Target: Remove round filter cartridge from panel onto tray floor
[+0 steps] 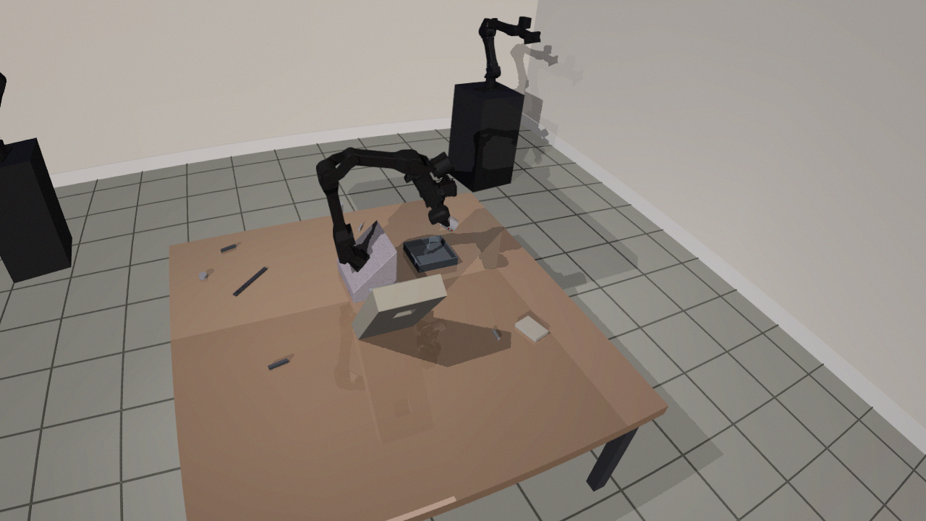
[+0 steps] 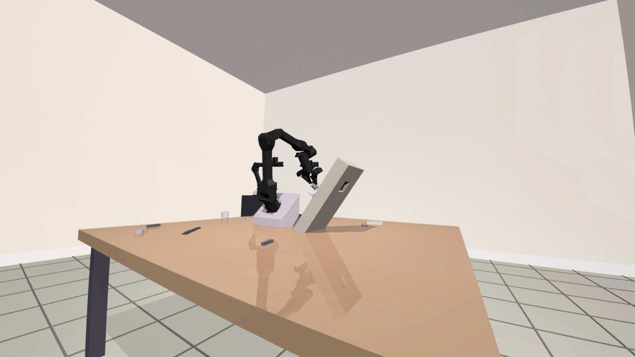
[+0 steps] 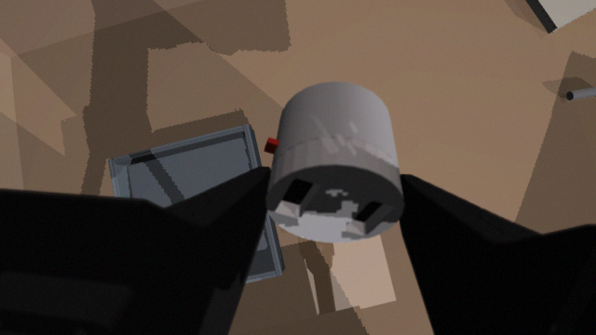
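My gripper [image 1: 446, 221] [image 2: 314, 184] [image 3: 333, 182] is shut on the round filter cartridge [image 1: 451, 224] [image 3: 336, 126], with one finger on each side of it. In the wrist view its slotted face is toward the camera, and a small red tab [image 3: 271, 145] sticks out on its left. The cartridge is in the air, clear of the service panel [image 1: 409, 289] [image 2: 326, 197], which leans on the table. The blue-grey tray [image 1: 440, 266] [image 3: 254, 146] lies below, left of the cartridge in the wrist view and partly hidden by a finger. The panel's front is hidden in the top and exterior views.
The arm stands on a pale sloped block [image 1: 382, 275] [image 2: 288, 212] beside the panel and tray. A flat white block [image 1: 531, 328] [image 2: 374, 222] [image 3: 575, 10] and a small grey cylinder [image 1: 496, 333] [image 3: 584, 94] lie beyond the panel. A dark bar [image 1: 250, 281] [image 2: 191, 230] lies on the other side.
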Robot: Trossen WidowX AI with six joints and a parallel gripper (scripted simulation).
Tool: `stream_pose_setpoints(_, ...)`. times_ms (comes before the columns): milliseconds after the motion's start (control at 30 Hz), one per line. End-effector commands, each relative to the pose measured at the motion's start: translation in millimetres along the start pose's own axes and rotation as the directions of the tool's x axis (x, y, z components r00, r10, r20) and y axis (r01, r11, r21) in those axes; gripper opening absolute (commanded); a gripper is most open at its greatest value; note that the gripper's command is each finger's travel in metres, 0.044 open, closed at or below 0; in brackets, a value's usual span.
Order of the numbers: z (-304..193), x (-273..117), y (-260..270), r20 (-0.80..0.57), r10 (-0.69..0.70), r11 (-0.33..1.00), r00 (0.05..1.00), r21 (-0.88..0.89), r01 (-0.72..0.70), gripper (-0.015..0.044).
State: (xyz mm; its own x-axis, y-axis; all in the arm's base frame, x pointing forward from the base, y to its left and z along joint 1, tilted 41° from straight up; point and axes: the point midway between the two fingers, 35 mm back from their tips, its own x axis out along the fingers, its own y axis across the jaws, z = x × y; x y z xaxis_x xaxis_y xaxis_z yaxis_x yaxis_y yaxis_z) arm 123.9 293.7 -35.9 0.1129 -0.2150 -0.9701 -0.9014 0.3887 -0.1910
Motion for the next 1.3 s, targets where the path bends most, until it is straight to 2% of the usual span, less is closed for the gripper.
stream_pose_setpoints(0,-10,17,31,0.007,0.054,0.994,0.999,-0.092,-0.053,0.0000)
stream_pose_setpoints(567,-80,76,115,-0.047,0.229,0.889,0.972,-0.395,-0.229,0.0000)
stream_pose_setpoints(867,-85,82,117,-0.051,0.236,0.883,0.971,-0.406,-0.236,0.0000)
stream_pose_setpoints(1267,-119,140,118,-0.052,0.236,0.883,0.970,-0.406,-0.236,0.0000)
